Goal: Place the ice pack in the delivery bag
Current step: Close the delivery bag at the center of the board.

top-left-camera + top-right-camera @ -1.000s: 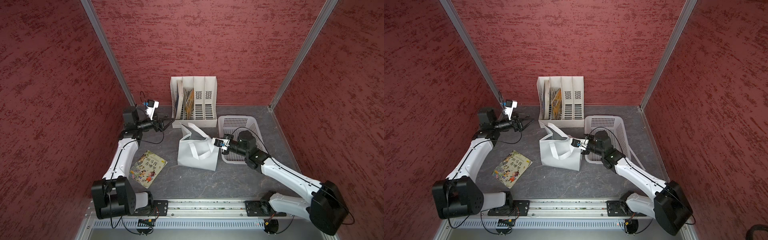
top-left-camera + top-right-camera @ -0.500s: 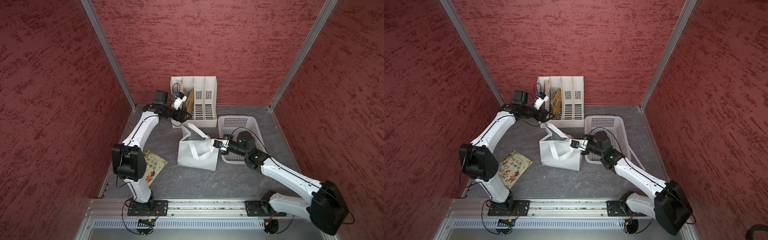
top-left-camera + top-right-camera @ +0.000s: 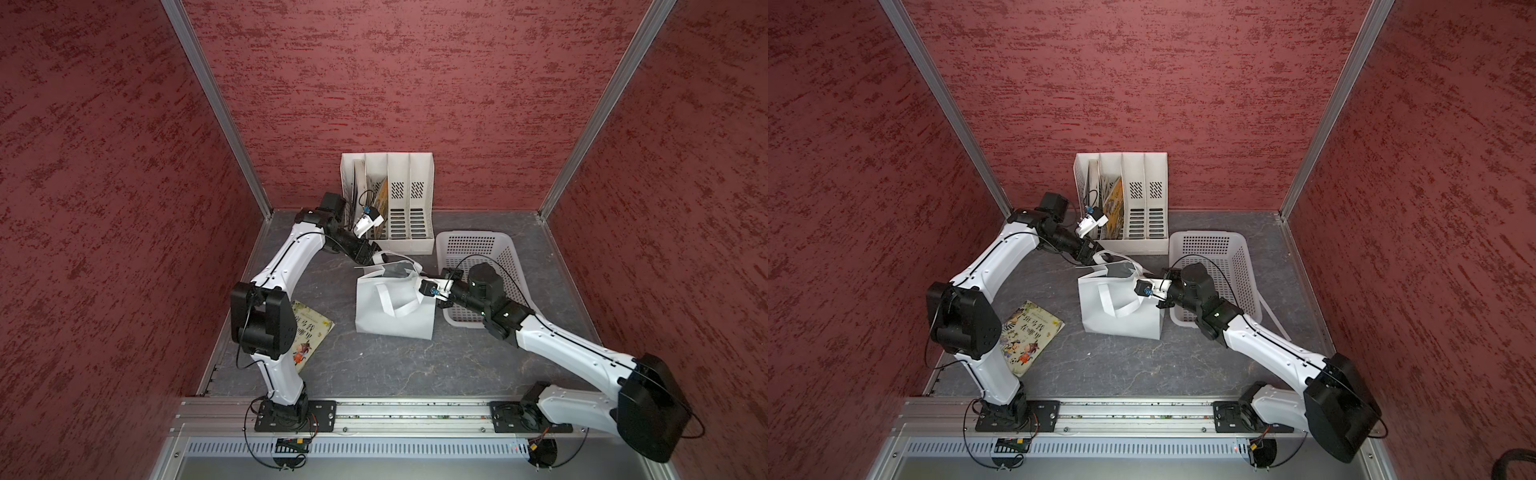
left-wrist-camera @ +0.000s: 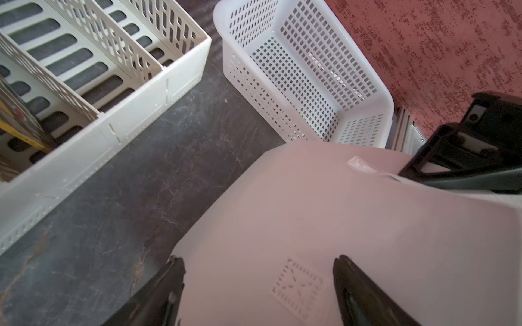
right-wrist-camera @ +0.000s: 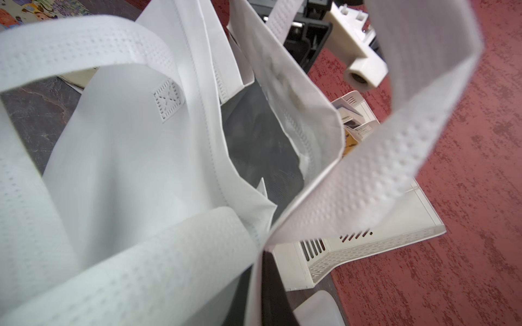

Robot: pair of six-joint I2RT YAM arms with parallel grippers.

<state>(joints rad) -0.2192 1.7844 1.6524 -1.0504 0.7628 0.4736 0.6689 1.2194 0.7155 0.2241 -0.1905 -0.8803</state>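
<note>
By my reckoning the job is in its opening stage: the delivery bag [image 3: 395,316], a boxy white tote of dimpled non-woven fabric, stands upright on the dark grey marbled tabletop [image 3: 374,365] with its mouth partly spread, but I can find no ice pack in any view. I cannot tell whether one lies inside the bag, so the fetching and dropping in look left to do. My right gripper [image 5: 264,252] is pinched together on the bag where the rim and a strap gather at the side nearest my right arm, and it lifts that edge. My left gripper [image 4: 259,259] has its jaws wide apart over the bag's far panel and clamps nothing; a square cross-stitched patch [image 4: 296,285] shows between the two black fingers. The fabric is thin and limp, creasing into soft folds, with embossed dots along the flat loop handles [image 5: 84,56]. The lining [image 5: 260,146] reads dull dark grey here, not bright. Beyond the bag stands a cream rigid plastic file rack [image 3: 399,208] with slotted dividers and a few books. Just beside the bag on my right arm's side sits a white perforated plastic basket [image 3: 471,233], empty as far as I see. On the bag's other side, apart from it, lies a glossy illustrated picture book [image 3: 313,332], flat.
</note>
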